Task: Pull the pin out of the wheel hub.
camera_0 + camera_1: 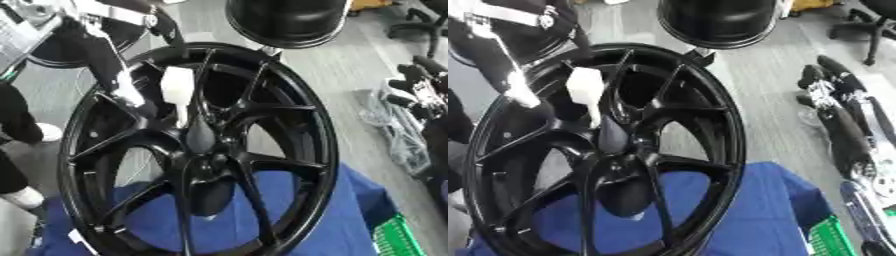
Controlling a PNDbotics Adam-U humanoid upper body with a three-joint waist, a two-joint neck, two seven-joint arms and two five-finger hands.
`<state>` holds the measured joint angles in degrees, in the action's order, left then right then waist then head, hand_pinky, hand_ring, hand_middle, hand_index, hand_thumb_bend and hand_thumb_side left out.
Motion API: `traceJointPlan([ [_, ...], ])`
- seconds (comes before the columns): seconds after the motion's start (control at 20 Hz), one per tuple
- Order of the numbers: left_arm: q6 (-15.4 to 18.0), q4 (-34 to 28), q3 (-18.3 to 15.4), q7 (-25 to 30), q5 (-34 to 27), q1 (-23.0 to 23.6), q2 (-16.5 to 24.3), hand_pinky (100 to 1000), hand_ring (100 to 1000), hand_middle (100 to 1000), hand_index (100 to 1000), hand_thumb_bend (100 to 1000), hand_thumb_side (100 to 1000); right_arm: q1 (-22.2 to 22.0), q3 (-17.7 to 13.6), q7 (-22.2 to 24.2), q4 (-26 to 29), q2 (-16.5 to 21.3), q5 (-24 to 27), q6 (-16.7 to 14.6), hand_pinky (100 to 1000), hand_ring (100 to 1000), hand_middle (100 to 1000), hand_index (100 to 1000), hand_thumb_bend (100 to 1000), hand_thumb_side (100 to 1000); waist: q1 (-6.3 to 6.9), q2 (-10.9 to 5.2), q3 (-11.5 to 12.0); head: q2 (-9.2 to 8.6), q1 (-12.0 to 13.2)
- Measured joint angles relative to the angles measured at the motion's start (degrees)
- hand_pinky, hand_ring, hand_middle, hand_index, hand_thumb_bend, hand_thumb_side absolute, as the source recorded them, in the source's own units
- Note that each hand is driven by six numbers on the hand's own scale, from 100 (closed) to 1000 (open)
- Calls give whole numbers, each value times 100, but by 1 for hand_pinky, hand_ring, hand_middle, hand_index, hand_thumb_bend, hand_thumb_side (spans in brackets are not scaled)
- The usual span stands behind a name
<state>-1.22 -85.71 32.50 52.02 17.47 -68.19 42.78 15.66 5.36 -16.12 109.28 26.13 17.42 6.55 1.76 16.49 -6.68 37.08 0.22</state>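
pin: white, blocky-headed plastic-looking pin (586, 90) among the upper spokes of the glossy black multi-spoke alloy wheel (210, 150) standing on blue cloth (262, 220) | handling: likely light, stiff, smooth; take by the wide head | left hand (131, 92): at the pin's head, finger state cannot tell | right hand: at the far right, away from the wheel

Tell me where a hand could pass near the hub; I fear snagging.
Open gaps lie between the glossy black alloy wheel's lower spokes, over the blue cloth. Crowded upper left: the left hand is beside the white cylindrical pin there.
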Motion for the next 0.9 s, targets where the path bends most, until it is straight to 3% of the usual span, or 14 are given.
traceJointPlan([
  [0.15, -1, 106, -2, -2, 16, 6, -55, 952, 932, 848, 852, 635, 260, 4, 3, 3, -16, 0, 1, 4, 806, 840, 839, 922, 256, 560, 0, 0, -3, 1, 12],
  [0.45, -31, 285, 9, -3, 24, 35, -155, 957, 934, 846, 841, 614, 284, 39, 32, 20, -32, -1, 1, 34, 806, 837, 836, 921, 254, 563, 0, 0, -26, 6, 75],
  [0.9, -18, 456, 48, -4, 124, 76, -201, 952, 932, 841, 837, 573, 235, 40, 32, 24, -33, -2, 1, 52, 805, 834, 833, 921, 251, 564, -9, 0, -29, 11, 107],
])
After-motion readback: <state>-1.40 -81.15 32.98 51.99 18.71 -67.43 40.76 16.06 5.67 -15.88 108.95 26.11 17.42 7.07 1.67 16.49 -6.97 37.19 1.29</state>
